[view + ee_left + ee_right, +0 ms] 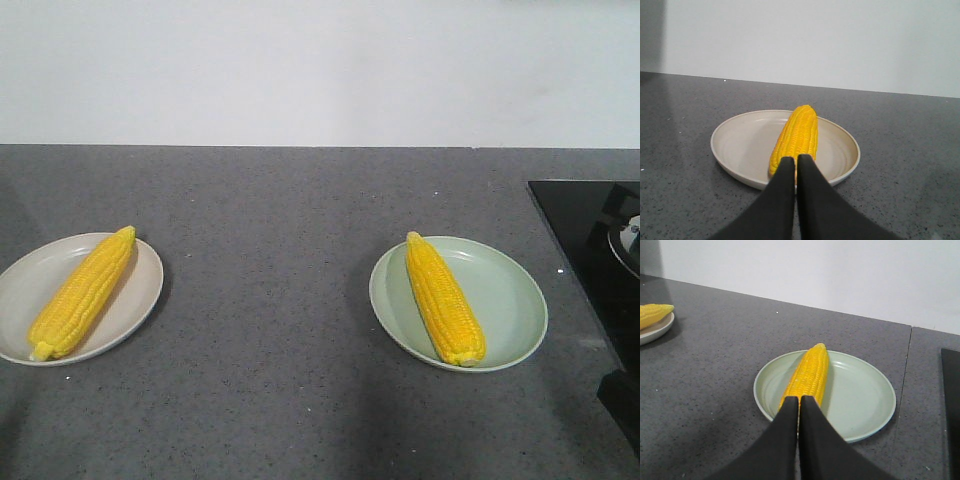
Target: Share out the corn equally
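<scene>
One yellow corn cob (82, 293) lies on the beige plate (140, 290) at the left of the grey counter. Another corn cob (444, 297) lies on the pale green plate (510, 300) at the right. In the left wrist view my left gripper (795, 159) is shut and empty, its tips in front of the near end of the cob (796, 136) on the beige plate (740, 145). In the right wrist view my right gripper (799, 399) is shut and empty, in front of the cob (809, 374) on the green plate (860, 400). Only the right gripper shows in the front view, at the lower right edge.
A black glass cooktop (590, 240) is set into the counter at the right edge. A white wall (320, 70) runs behind the counter. A seam (906, 370) in the counter runs just right of the green plate.
</scene>
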